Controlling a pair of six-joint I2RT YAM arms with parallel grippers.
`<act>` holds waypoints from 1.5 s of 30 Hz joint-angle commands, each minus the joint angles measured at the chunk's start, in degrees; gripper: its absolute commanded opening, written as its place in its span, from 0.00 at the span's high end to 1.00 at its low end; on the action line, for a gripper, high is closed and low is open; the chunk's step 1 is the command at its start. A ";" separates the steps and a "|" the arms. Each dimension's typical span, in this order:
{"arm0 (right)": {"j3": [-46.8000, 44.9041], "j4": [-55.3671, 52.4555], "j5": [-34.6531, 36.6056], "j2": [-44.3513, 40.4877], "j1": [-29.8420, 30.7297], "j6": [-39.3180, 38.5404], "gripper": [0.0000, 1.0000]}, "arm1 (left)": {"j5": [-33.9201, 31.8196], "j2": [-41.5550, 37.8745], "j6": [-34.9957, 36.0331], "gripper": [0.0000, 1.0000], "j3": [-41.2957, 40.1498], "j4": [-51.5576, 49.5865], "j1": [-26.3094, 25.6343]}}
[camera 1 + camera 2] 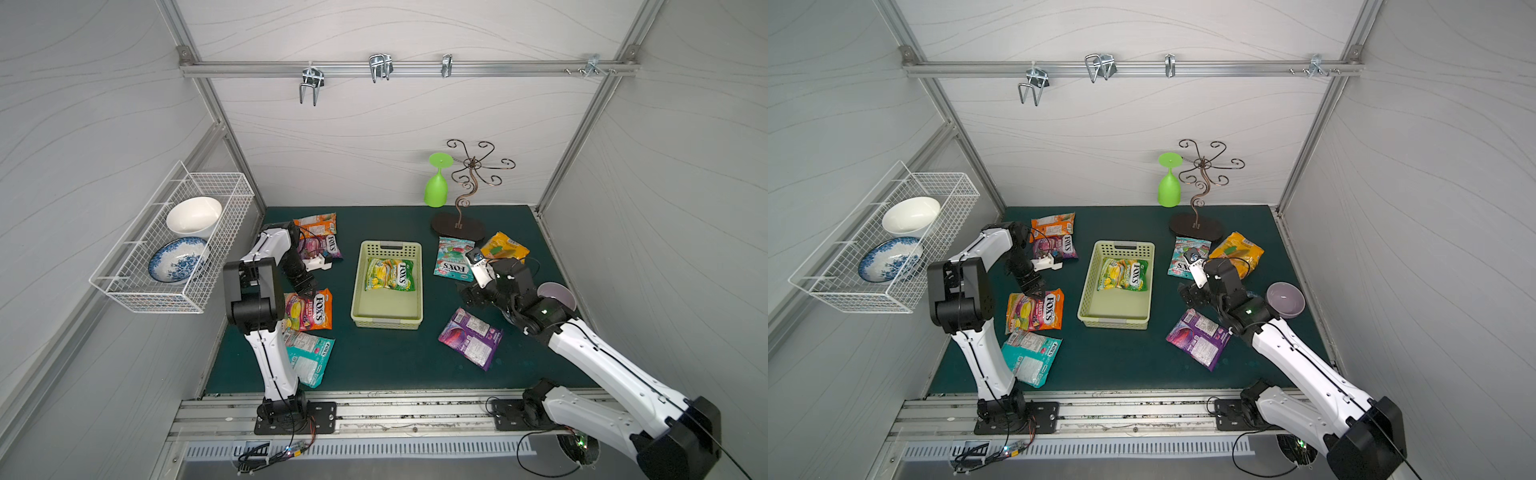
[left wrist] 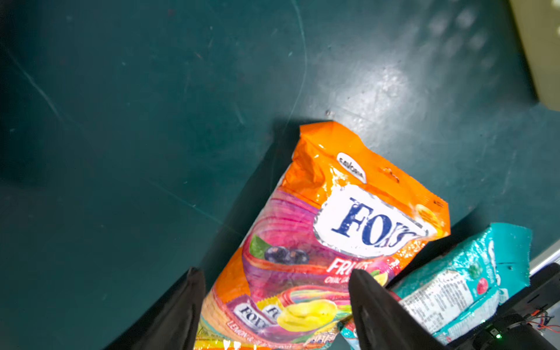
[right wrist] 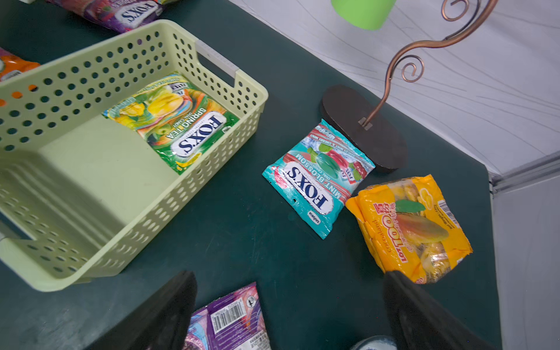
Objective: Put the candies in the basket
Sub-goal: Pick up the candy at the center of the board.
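Green mat [image 1: 386, 361]: basket [image 1: 386, 322] holds one green-yellow packet [image 1: 390, 274]; left fingers [image 2: 178, 315], right fingers [image 3: 424, 318] apart, empty.

The left arm [image 1: 266, 353] partly hides the teal packet [image 1: 312, 358].

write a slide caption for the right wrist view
Right gripper open; green-yellow packet lies in the basket, teal packet and yellow packet outside it.
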 commanded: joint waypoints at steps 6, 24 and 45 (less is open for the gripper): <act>-0.19 3.04 3.30 -1.41 -0.85 1.77 0.01 | -1.58 3.43 2.02 0.23 1.77 0.76 0.48; -0.78 3.04 3.56 -1.96 -0.91 1.51 0.01 | -3.17 5.59 3.86 0.72 -0.10 1.94 0.73; -0.81 3.13 4.71 -2.29 -1.14 1.42 0.01 | 1.01 -15.37 5.54 1.00 2.65 -1.46 0.57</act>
